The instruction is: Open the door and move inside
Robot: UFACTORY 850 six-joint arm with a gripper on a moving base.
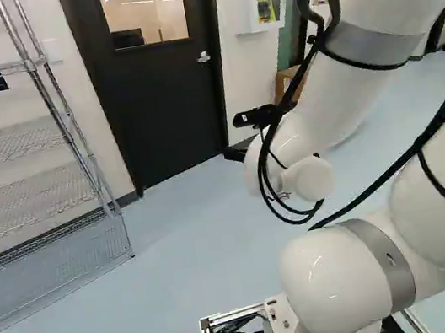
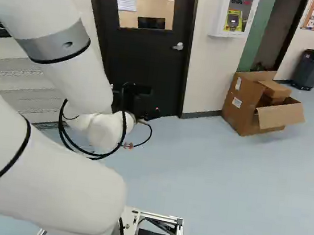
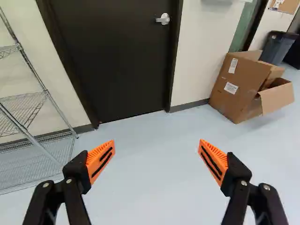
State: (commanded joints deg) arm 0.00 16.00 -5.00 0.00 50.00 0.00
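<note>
Ahead stands a black door (image 1: 155, 92) with a window in its upper half, closed in its dark frame. Its silver lever handle (image 2: 178, 46) is on the side nearer the white wall box; the wrist view shows the same handle (image 3: 163, 19) far ahead of the gripper. In the right base view the gripper (image 2: 142, 101) is seen partly, dark against the door and half hidden by the arm. The wrist view has the gripper (image 3: 157, 152) wide open, its orange pads far apart with only floor between them, well short of the door.
A wire shelf rack (image 1: 29, 182) stands left of the door. To the door's right are a white wall box (image 2: 234, 15), an open cardboard box (image 2: 256, 104) on the floor and a dark bin (image 2: 312, 69). Blue-grey floor (image 3: 154, 173) lies between gripper and door.
</note>
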